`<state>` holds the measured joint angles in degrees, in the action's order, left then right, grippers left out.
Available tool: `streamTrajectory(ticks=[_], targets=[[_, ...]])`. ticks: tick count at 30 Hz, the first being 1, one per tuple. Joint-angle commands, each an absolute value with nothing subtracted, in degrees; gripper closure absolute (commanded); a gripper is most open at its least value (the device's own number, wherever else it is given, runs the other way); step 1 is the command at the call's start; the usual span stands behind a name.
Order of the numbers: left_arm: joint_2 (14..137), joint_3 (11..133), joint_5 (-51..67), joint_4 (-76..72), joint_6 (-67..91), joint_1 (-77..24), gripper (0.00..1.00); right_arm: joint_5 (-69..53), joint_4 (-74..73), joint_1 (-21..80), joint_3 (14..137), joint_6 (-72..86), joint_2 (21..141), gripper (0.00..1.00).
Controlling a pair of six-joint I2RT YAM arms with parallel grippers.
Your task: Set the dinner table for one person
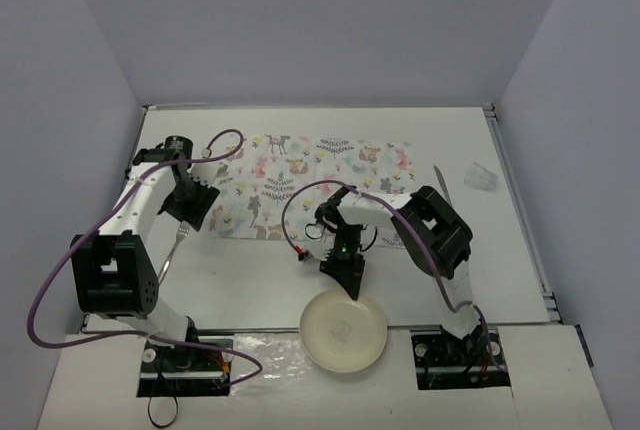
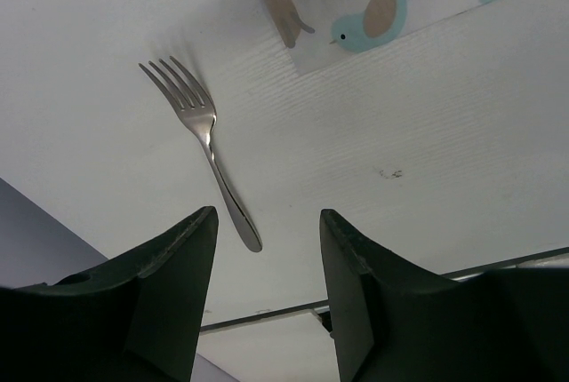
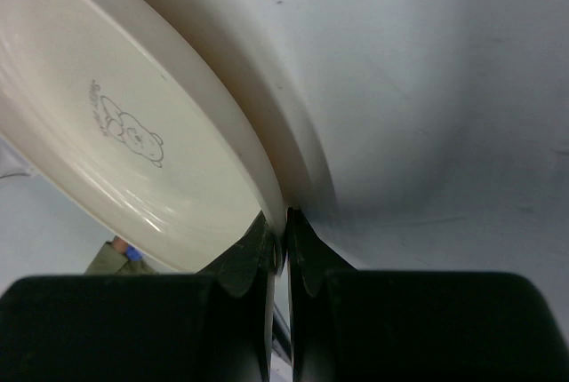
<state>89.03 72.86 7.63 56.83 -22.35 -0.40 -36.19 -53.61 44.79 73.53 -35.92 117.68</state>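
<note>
Dinner table (image 1: 480,250) bears placemat (image 1: 330,165), fork (image 1: 175,247), plate (image 1: 344,335)

Bright, diffuse light casts soft shadows beside the fork (image 2: 212,155) and plate (image 3: 133,133) (wrist-view foregrounds dark, slightly blurred).

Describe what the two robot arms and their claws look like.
Both the left arm and right arm are built from white links joined by chunky black joint housings. A thin purple cable loops loosely along each one. The right arm shows a small green light near its wrist. The left claw and right claw are matte black, each with two wedge-shaped fingers tapering to narrow tips.
</note>
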Motion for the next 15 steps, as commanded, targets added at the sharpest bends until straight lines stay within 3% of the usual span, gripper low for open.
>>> streamTrajectory(ticks=[1,7,15], targets=[[88.43,74.73,7.39,57.32,-23.20,-0.35,0.53,-33.29,-56.77,47.15,73.29,-37.62,118.15,1.00],[88.34,73.61,6.92,56.29,-23.47,-0.35,0.53,-29.07,-56.61,38.99,82.71,-37.29,111.52,1.00],[89.16,74.55,7.59,56.25,-22.99,-0.35,0.53,-36.33,-55.99,22.96,111.09,-35.28,111.27,1.00]])
